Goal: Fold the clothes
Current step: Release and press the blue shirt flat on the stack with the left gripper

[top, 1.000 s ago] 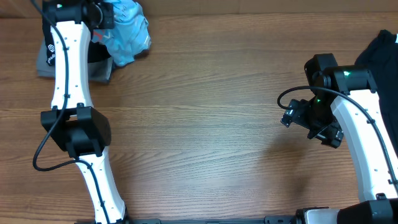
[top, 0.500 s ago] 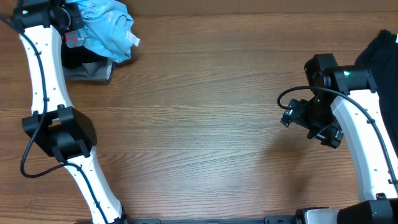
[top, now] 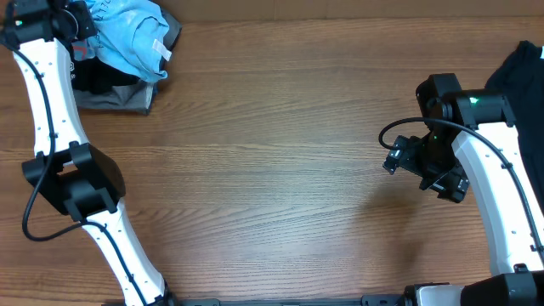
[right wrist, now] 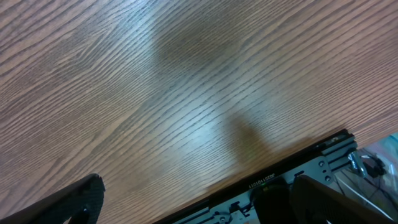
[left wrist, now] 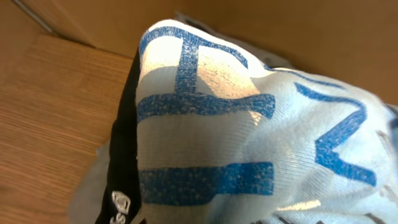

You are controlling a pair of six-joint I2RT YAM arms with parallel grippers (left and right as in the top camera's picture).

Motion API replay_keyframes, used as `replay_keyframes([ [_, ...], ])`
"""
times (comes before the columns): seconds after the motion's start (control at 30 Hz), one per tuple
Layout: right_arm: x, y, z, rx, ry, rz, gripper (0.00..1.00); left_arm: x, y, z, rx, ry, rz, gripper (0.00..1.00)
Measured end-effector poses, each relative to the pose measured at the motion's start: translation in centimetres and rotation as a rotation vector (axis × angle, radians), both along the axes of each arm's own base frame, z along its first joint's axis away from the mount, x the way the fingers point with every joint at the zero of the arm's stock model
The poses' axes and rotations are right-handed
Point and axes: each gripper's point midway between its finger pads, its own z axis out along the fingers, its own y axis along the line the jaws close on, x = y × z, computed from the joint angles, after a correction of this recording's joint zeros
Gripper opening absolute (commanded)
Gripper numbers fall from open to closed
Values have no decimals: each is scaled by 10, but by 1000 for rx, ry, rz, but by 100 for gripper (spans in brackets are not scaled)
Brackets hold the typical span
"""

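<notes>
Left hand (top: 78, 19) sits farther left than a second ago, now over the left part of the grey garment (top: 119, 100). Light blue T-shirt (top: 127, 34) has come along: earlier right of the grey garment, now bunched above it. Left arm (top: 68, 178) has swung left too.

A robotics lab bench, by the look of it: a white-and-black left arm (top: 47, 93) and right arm (top: 489, 187) reach in from the frame's bottom edge over a wood-grain table (top: 272, 170), with a black slotted mounting rail (right wrist: 292, 169) along the tabletop's edge, lower right in the right wrist view.
</notes>
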Motion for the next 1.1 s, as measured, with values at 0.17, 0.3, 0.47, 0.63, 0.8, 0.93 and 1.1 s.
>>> replay_keyframes([
  [0.17, -5, 0, 1, -1, 19, 0, 100, 10, 16, -45, 22, 49, 42, 16],
  [0.3, -5, 0, 1, -1, 21, 0, 100, 10, 32, -69, 34, 81, 79, 16],
  [0.47, -5, 0, 1, -1, 21, 0, 100, 0, 57, -75, 45, 94, 162, 24],
  [0.63, -5, 0, 1, -1, 19, -1, 100, -13, 78, -77, 45, 109, 225, 29],
  [0.8, -4, 0, 0, -1, 15, 0, 100, -14, 81, -77, 49, 113, 237, 46],
  [0.93, -3, 0, 0, -1, 13, -1, 100, -16, 82, -78, 51, 116, 248, 72],
  [1.1, -3, 0, 0, -1, 11, -1, 100, -20, 82, -81, 50, 140, 257, 82],
])
